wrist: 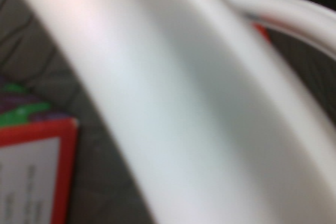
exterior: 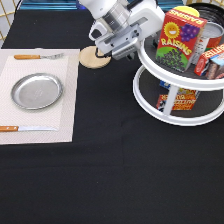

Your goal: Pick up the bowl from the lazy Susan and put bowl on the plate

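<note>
The lazy Susan [exterior: 175, 117] stands at the exterior view's right, white with two tiers. A glossy black curved edge at its far top right looks like the bowl [exterior: 207, 9], mostly hidden behind a red raisin box [exterior: 180, 37]. The silver plate [exterior: 36, 91] lies empty on a pale placemat [exterior: 67, 110] at the left. My gripper [exterior: 127, 47] hangs at the left rim of the upper tier, close against it, away from the bowl and holding nothing I can see. The wrist view is filled by the white rim [wrist: 172, 110], with a red box [wrist: 37, 170] beside it.
A round wooden coaster [exterior: 94, 57] lies just left of the gripper. A fork [exterior: 37, 56] and a knife [exterior: 25, 129] lie above and below the plate. A can shares the upper tier, and a box [exterior: 177, 97] stands on the lower one.
</note>
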